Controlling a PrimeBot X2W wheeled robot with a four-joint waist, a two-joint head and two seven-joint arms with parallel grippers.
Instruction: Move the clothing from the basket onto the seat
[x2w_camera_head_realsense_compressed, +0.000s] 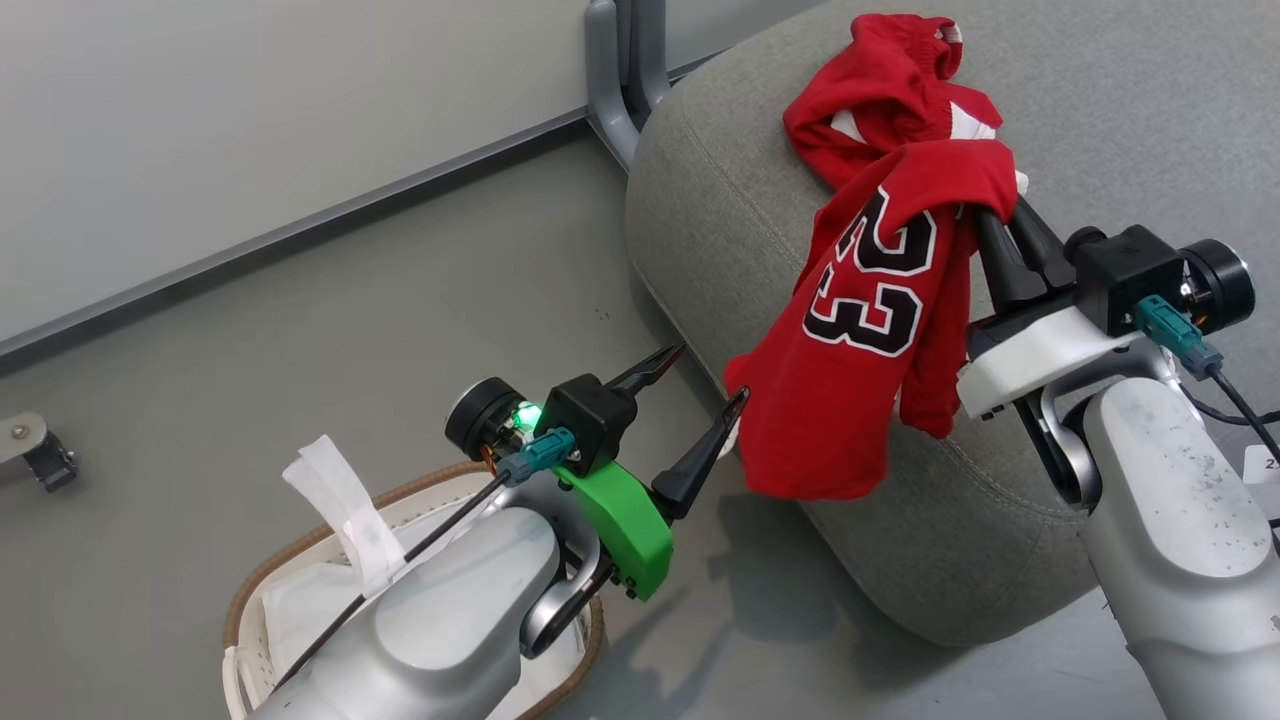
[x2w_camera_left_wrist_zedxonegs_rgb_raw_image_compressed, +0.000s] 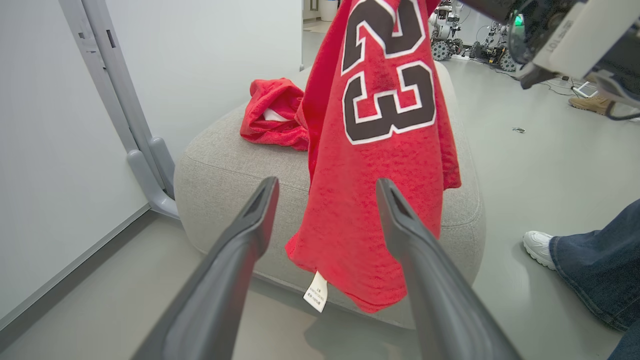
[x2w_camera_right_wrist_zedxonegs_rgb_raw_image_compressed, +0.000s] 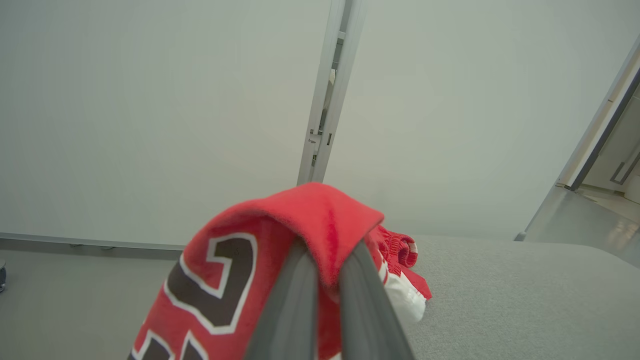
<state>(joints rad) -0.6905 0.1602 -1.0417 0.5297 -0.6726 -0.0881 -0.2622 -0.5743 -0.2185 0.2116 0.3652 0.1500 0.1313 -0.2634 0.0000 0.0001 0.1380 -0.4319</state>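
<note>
Red jersey (x2w_camera_head_realsense_compressed: 860, 340) clamped in right tool (x2w_camera_right_wrist_zedxonegs_rgb_raw_image_compressed: 327, 265), hanging below it off the seat (x2w_camera_head_realsense_compressed: 700, 200) edge; left tool (x2w_camera_head_realsense_compressed: 711, 372) spread apart, cloth just ahead; risk: released here, it slides to the floor (x2w_camera_head_realsense_compressed: 400, 300), weight mostly overhanging.

Basket (x2w_camera_head_realsense_compressed: 250, 655) half hidden behind left forearm (x2w_camera_head_realsense_compressed: 450, 610); label (x2w_camera_left_wrist_zedxonegs_rgb_raw_image_compressed: 315, 298) on jersey (x2w_camera_left_wrist_zedxonegs_rgb_raw_image_compressed: 380, 165) unreadable
</note>
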